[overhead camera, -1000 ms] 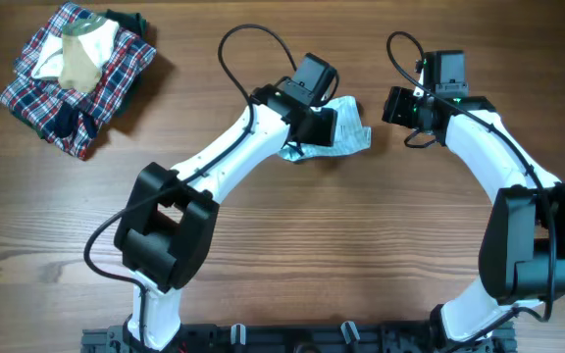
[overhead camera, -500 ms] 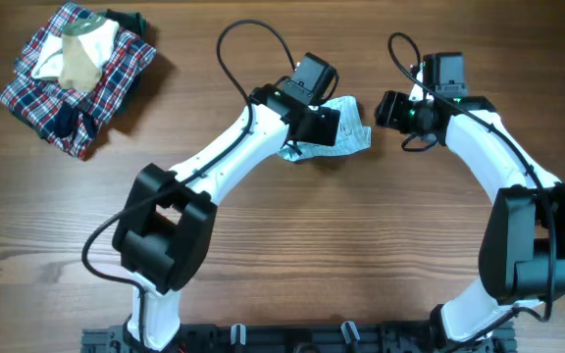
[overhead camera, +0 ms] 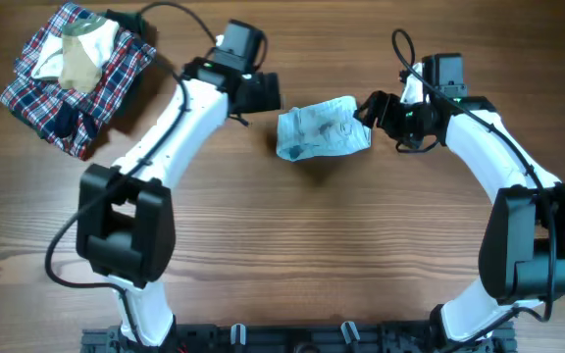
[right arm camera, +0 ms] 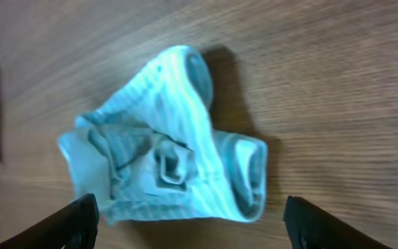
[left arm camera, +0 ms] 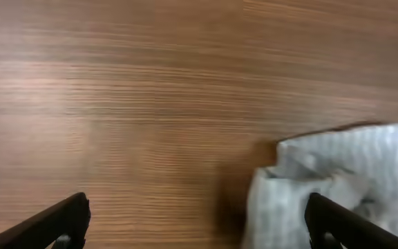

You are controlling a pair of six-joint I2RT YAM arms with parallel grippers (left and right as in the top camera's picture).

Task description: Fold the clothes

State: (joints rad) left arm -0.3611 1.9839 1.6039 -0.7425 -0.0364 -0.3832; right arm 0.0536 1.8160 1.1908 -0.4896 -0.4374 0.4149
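Observation:
The clothes (overhead camera: 322, 128) lie crumpled in a small pale blue-white heap at the back middle of the wooden table. My left gripper (overhead camera: 263, 95) is open just left of the heap, apart from it. In the left wrist view the clothes (left arm camera: 351, 187) fill the lower right, with my left gripper (left arm camera: 199, 221) spread wide over bare wood and its right finger over the cloth's edge. My right gripper (overhead camera: 371, 110) is open at the heap's right end. The right wrist view shows the clothes (right arm camera: 171, 166) bunched just ahead of my right gripper (right arm camera: 192, 220), with nothing held.
A red-navy-white plaid garment (overhead camera: 72, 83) with a beige-cream garment (overhead camera: 81, 54) on top lies at the back left corner. Both arm bases stand at the table's front edge.
My left gripper opened, let go of the clothes and drew back to the left. My right gripper moved left up to the heap and opened wider. The heap now lies uncovered.

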